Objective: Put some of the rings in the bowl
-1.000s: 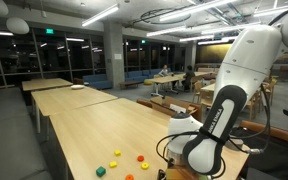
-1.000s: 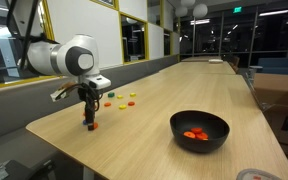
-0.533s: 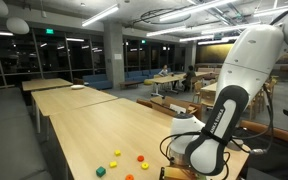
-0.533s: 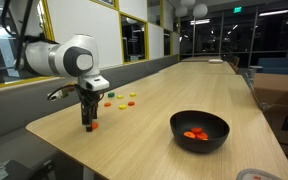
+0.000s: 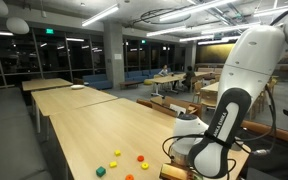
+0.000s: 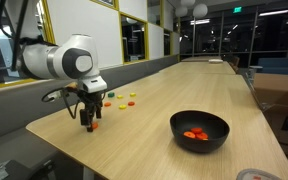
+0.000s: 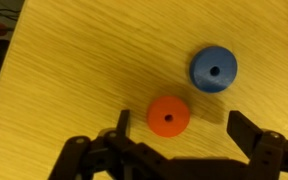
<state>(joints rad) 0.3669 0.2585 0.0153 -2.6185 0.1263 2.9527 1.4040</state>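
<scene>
gripper [image 7: 184, 130]: jaws wide, empty, either side of an orange ring [image 7: 169, 116] on the table [image 7: 64, 70]; blue piece [image 7: 214, 68] nearby. bowl [image 6: 175, 123], well apart, w/ several orange-red rings [image 6: 195, 135] inside; loose pieces [image 6: 121, 99] beyond gripper.

Setting: large open-plan office or campus common area, not a home or kitchen. Evidence:
- long pale wooden tables [image 5: 79, 105] in rows
- exposed ceiling with strip lights [image 5: 100, 14]
- concrete column [image 5: 114, 55]
- blue sofas [image 5: 134, 76] along the far side
- people [image 5: 189, 74] seated far back
- framed dark glass panes [image 6: 134, 40]
- green exit sign [image 6: 235, 8]
</scene>
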